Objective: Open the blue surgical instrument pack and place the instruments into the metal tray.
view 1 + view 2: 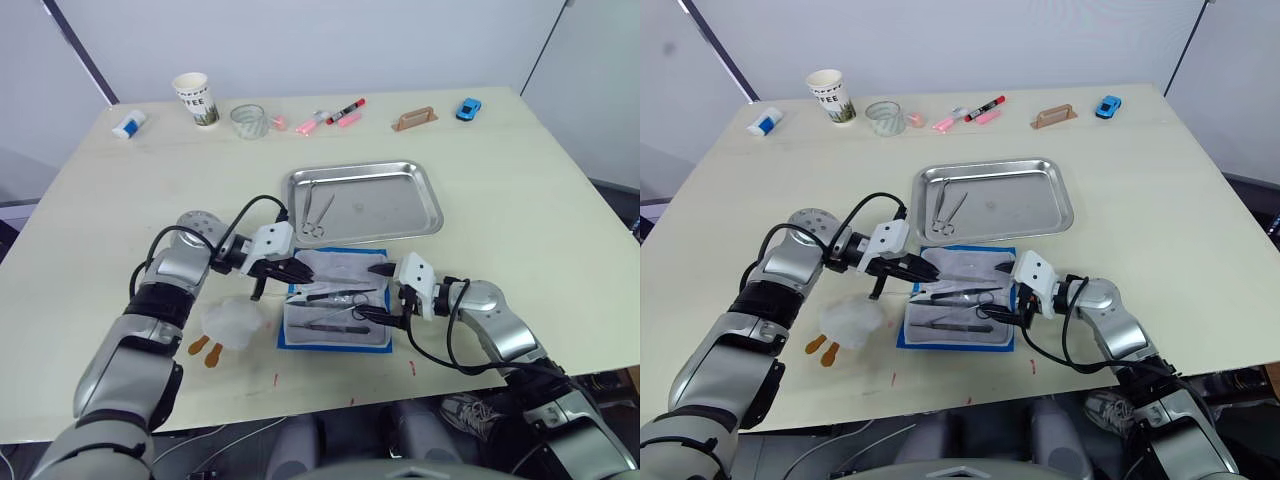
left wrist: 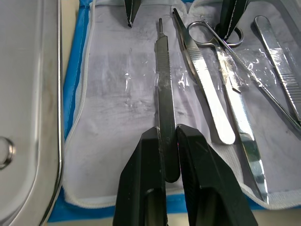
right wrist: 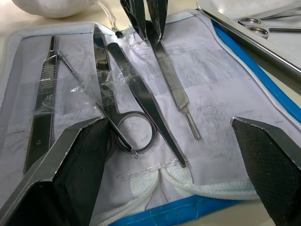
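On the table [image 1: 520, 180], the pack [image 1: 337, 311] lies open just in front of the tray [image 1: 400, 205], which holds one pair of scissors [image 1: 318, 210]. Left wrist view shows what the head views do not: the left hand [image 2: 168, 155] clamped on a slim flat handle [image 2: 164, 99] on the pale lining. Right wrist view shows the right hand [image 3: 176, 141] with fingers wide apart over the pack's edge. Five instruments [image 3: 136, 89] counted on the lining, including the gripped one.
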